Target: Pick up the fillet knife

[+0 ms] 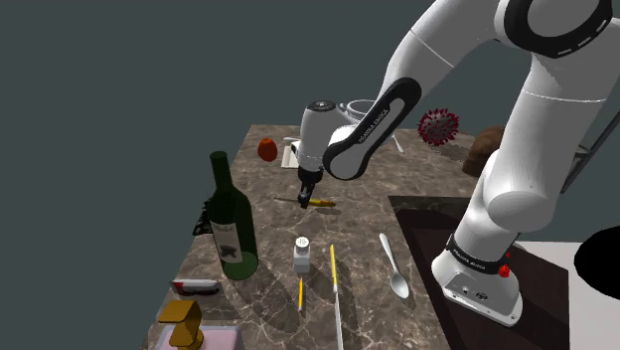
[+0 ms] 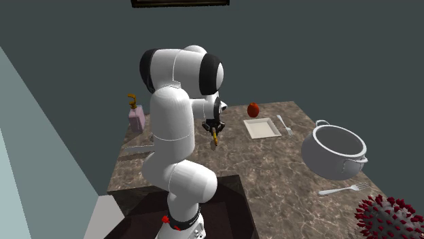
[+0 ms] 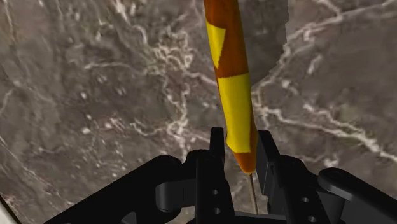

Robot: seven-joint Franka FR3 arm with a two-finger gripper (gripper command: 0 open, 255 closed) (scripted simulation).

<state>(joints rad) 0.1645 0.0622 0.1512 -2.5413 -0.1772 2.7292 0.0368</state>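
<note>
Gripper (image 3: 240,153) is down at the desk (image 1: 363,229), closed on the fillet knife (image 3: 232,83). In the wrist view both black fingers (image 3: 216,159) press against the sides of the orange-and-yellow handle, at the end where a thin grey blade starts and runs back between them.

Location: the shoulder view puts the knife about mid-desk, beyond the small white shaker (image 1: 302,257) and to that view's right of the green wine bottle (image 1: 231,224). The red fruit (image 1: 266,149) sits farther back, well apart. In the second exterior view the yellow handle shows just under the gripper, with the white square plate (image 2: 261,127) to that view's right.

Cannot tell whether the knife has left the surface or lies flat on it.

Handling, judged:
- Light object, so load on the arm is negligible.
- Handle is stiff and rounded, with a smooth look. It could roll or slide between flat pads.
- A fillet blade is thin and likely flexes, so it is a poor place to hold. The handle is correct.
- The grip sits at the blade end of the handle, so most of the handle overhangs. I expect it may pivot about the fingers on lifting.
- A slow, straight vertical rise seems advisable, watching for tilt.
</note>
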